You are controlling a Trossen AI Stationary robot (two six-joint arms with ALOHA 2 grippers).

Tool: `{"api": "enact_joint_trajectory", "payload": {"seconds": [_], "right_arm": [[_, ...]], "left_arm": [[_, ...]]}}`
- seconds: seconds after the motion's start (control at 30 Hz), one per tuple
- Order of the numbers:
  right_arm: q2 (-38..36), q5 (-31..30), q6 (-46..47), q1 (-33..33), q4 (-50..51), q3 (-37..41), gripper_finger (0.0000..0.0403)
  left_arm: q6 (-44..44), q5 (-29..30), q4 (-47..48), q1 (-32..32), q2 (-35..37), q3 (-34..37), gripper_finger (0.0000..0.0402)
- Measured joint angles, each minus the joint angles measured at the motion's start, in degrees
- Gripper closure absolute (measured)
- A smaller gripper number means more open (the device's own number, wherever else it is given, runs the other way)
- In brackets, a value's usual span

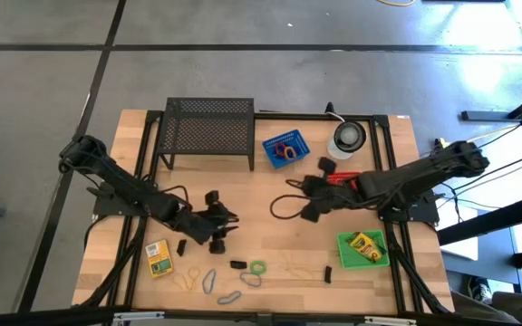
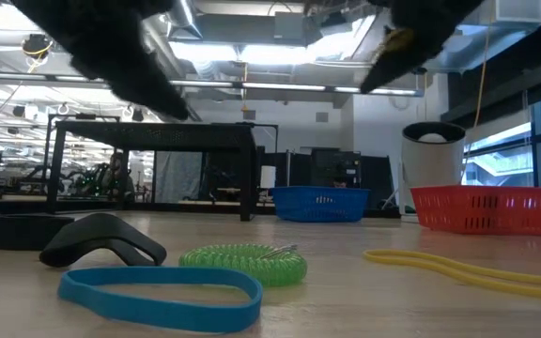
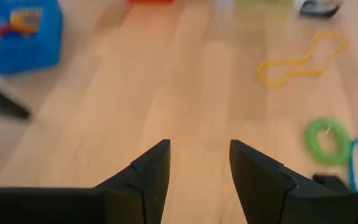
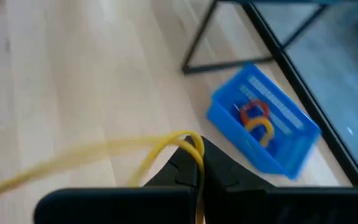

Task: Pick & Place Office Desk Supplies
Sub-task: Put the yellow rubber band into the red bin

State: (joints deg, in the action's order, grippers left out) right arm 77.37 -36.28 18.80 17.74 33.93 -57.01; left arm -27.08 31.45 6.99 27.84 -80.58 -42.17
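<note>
Yellow rubber band (image 4: 166, 146) loops out of the right gripper (image 4: 199, 163), whose fingers are pressed together on it, hovering mid-table at about four o'clock from the blue plastic basket (image 1: 285, 148). Left gripper (image 3: 199, 163) hangs above bare wood with its fingers spread, holding nothing. At five o'clock from it lies a green coiled band (image 1: 257, 268), beside a blue rubber loop (image 2: 158, 293).

Two crayon boxes (image 1: 158, 258) (image 1: 366, 244), three small baskets: blue (image 1: 285, 148), red (image 1: 343, 177), green (image 1: 363, 250). One black mesh rack (image 1: 208, 129), one white-and-dark cylinder (image 1: 348, 137). Roughly seven loose rubber bands (image 1: 257, 268), about four black clips (image 1: 238, 264).
</note>
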Motion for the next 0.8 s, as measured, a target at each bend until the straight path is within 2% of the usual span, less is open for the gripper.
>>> {"api": "enact_joint_trajectory", "payload": {"seconds": [0.2, 0.47, 0.67, 0.8], "right_arm": [[-3.2, -1.4, 7.5, 2.4, 11.7, 0.0, 0.0402], [-3.8, -0.5, 17.4, 5.9, 20.4, 0.0, 0.0403], [-3.8, -0.4, 27.6, 8.8, 30.1, 0.0, 0.0403], [-3.8, -1.8, 33.5, 10.7, 34.6, 0.0, 0.04]], "left_arm": [[-8.8, 2.2, 6.8, 1.0, 0.0, 0.0, 0.0249], [-16.1, 1.9, 8.8, 1.7, 0.0, 0.0, 0.0251], [-19.6, 2.2, 10.0, 4.1, 0.0, 0.0, 0.0253], [-20.2, 4.6, 10.0, 5.2, 0.1, 0.0, 0.0254]]}}
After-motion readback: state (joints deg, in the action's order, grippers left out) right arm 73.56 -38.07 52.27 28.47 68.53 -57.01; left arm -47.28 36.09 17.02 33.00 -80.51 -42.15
